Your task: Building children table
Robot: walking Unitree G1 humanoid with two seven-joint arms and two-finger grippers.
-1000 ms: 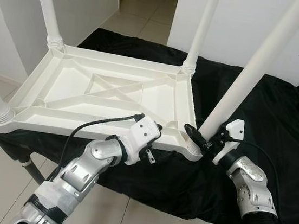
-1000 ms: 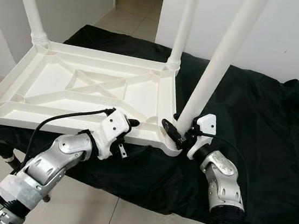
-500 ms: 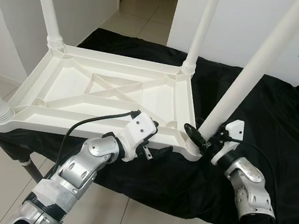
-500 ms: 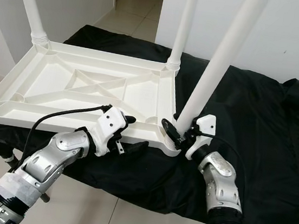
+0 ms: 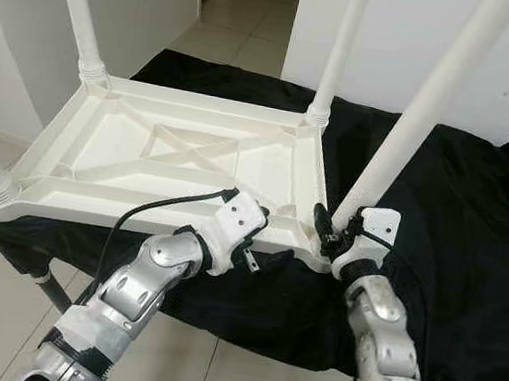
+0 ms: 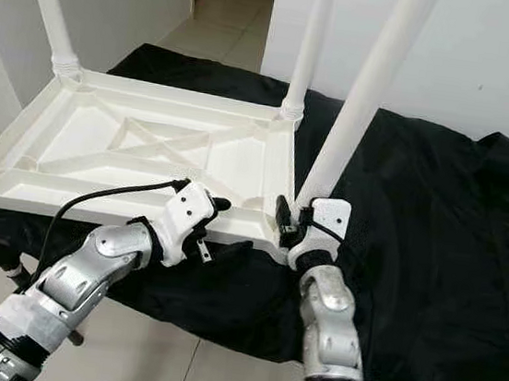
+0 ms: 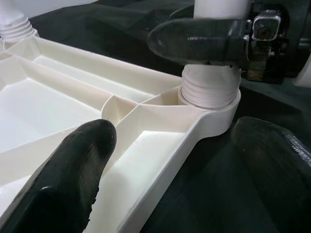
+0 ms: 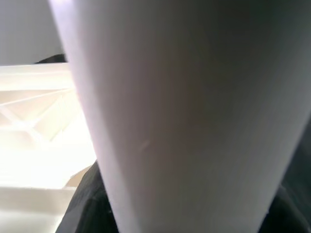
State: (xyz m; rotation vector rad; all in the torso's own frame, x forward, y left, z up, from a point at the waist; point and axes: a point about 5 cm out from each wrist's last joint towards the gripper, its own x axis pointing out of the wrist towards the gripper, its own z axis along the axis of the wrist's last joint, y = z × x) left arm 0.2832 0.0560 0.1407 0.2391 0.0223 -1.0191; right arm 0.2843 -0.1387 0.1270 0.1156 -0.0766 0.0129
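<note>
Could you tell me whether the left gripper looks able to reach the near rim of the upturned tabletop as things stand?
Probably yes. The left gripper is open and already straddles the near rim of the tabletop, one finger over the ribbed underside, the other outside over the black cloth. Nothing lies between them.

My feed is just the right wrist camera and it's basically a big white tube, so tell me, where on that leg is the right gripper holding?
Observer: The right gripper is clamped at the base of the near-right leg, just above its corner socket.
Operator: And the left gripper?
Observer: The left gripper straddles the near edge of the upturned tabletop, open, one finger inside the rim, one outside.
Operator: How many legs are in?
Observer: Four legs stand in their corner sockets.
</note>
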